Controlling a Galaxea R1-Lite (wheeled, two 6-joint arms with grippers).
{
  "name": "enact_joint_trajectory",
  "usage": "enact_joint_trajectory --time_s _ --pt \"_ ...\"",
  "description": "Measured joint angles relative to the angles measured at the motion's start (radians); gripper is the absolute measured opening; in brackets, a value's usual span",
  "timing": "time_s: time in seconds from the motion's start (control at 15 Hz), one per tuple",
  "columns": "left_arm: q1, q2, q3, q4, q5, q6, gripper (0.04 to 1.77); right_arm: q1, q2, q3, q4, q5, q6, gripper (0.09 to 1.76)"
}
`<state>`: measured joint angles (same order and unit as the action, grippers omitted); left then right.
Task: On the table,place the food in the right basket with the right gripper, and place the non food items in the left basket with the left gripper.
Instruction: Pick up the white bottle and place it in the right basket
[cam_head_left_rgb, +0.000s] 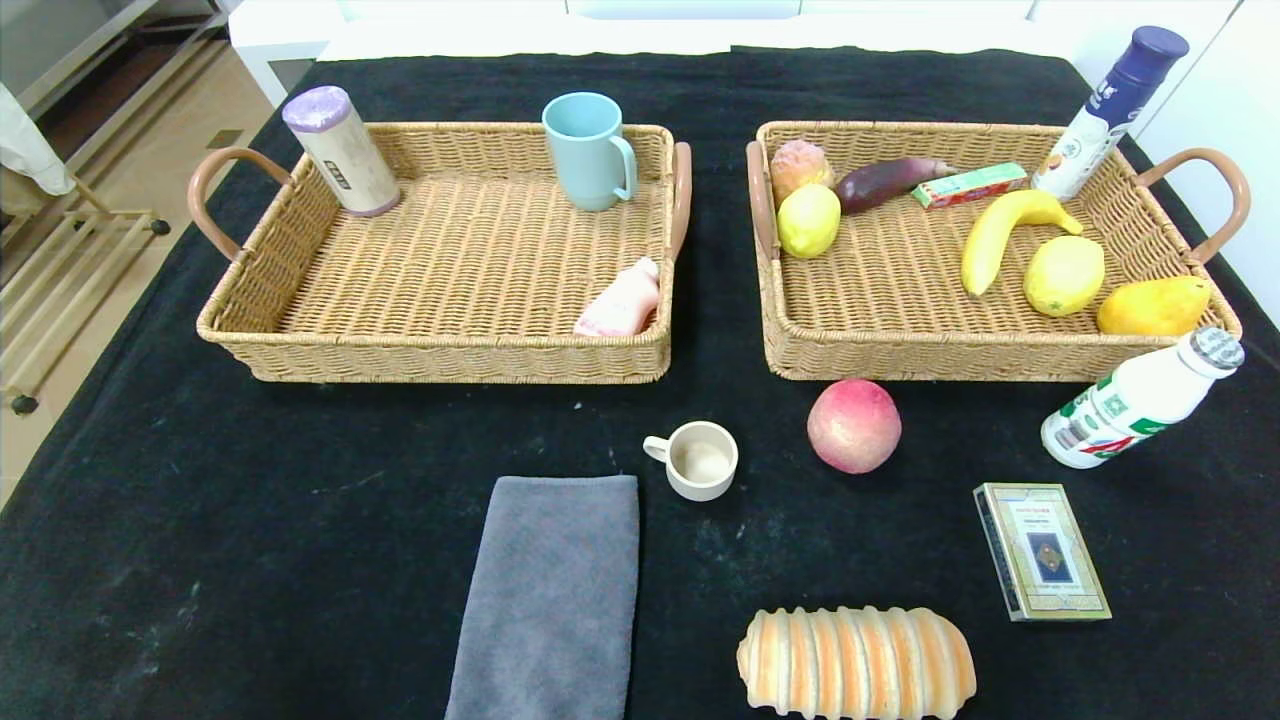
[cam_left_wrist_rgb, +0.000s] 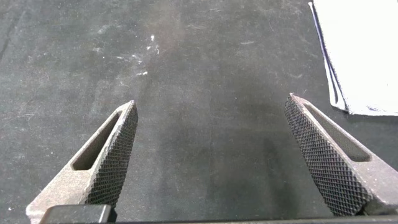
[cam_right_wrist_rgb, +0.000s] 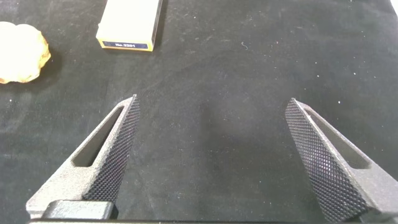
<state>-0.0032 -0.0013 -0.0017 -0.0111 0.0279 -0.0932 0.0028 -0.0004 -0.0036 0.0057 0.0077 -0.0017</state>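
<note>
Black tabletop (cam_head_left_rgb: 250, 560) carries peach (cam_head_left_rgb: 853, 425), bread (cam_head_left_rgb: 856, 662), cup (cam_head_left_rgb: 697, 459), towel (cam_head_left_rgb: 548, 595), box (cam_head_left_rgb: 1041, 550), bottle (cam_head_left_rgb: 1138, 398) before both baskets. Left end effector (cam_left_wrist_rgb: 211, 162) and right end effector (cam_right_wrist_rgb: 211, 158) gape wide, empty; only wrist views show them, right probably near box.

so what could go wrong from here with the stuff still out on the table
1. The peach is round and may roll when the right gripper, jaws open, closes on it.
2. The milk bottle stands in front of the right basket; bumping it may tip it over.
3. The grey towel lies flat, so the left gripper, also open, may pinch only an edge.
</note>
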Motion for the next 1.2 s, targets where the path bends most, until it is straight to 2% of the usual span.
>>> enact_joint_trajectory --time_s 0.2,0.4,0.53,0.67,0.87,1.07,1.2 --pt "0.000 0.001 -0.021 0.001 -0.013 0.003 1.72 0.000 0.002 -0.026 0.000 -0.008 0.034 1.71" --pt "0.000 0.043 -0.144 0.016 -0.079 -0.001 1.72 0.001 0.067 -0.185 0.003 0.003 0.106 1.71" --pt "-0.011 0.131 -0.236 0.014 -0.124 -0.001 1.72 0.008 0.149 -0.294 0.003 0.051 0.116 1.71" --pt "-0.057 0.252 -0.347 0.011 -0.143 0.003 1.72 0.014 0.247 -0.383 0.003 0.116 0.110 1.71" --pt "-0.165 0.441 -0.497 0.009 -0.157 0.003 1.72 0.018 0.399 -0.467 0.002 0.195 0.075 1.71" --pt "-0.276 0.616 -0.575 0.004 -0.184 0.004 1.72 0.023 0.532 -0.506 -0.003 0.277 0.033 1.71" --pt "-0.325 0.714 -0.618 -0.024 -0.232 0.006 1.72 0.057 0.602 -0.522 -0.012 0.291 0.029 1.71"
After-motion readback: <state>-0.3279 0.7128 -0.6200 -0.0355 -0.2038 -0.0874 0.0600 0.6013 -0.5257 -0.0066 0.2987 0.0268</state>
